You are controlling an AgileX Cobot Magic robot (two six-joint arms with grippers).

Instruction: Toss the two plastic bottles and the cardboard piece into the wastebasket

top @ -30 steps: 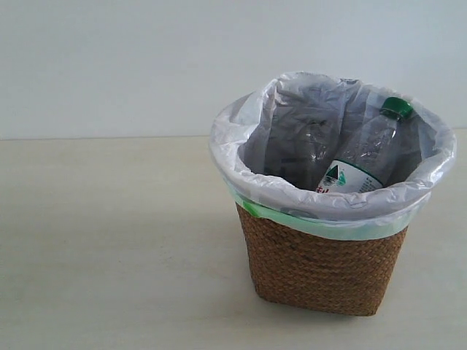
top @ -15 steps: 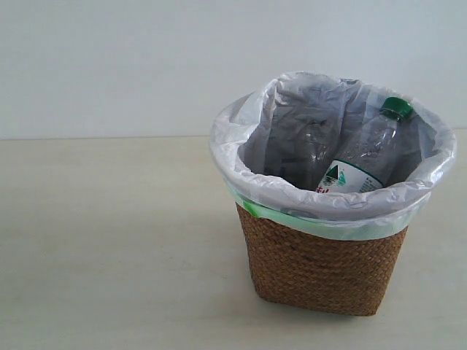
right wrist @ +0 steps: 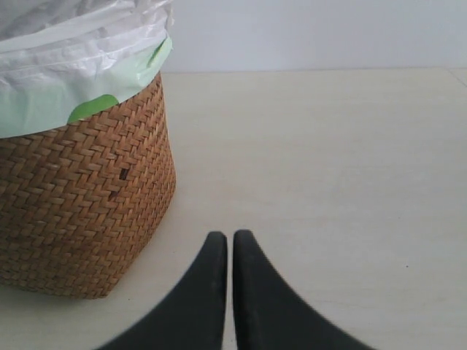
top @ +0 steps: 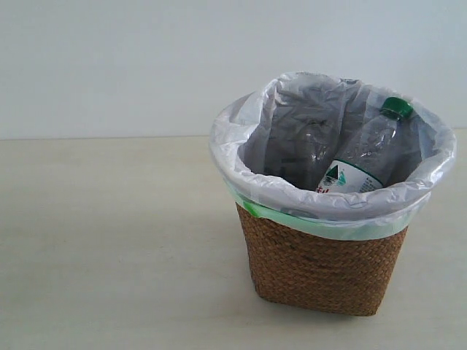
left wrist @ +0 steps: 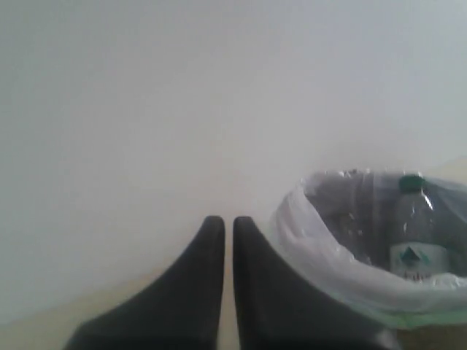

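Green-capped bottle (top: 365, 149) tilted in wastebasket (top: 321, 266), cap upward

The left gripper (left wrist: 228, 222), jaws pressed together and empty, is near the bag-lined wastebasket (left wrist: 321, 262) containing the green-capped bottle (left wrist: 414, 240).

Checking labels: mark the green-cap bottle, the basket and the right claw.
green-cap bottle (top: 350, 177): exterior view, on its label.
basket (top: 321, 262): exterior view, on the wicker wall.
right claw (right wrist: 230, 237): right wrist view, midway between the fingertips.
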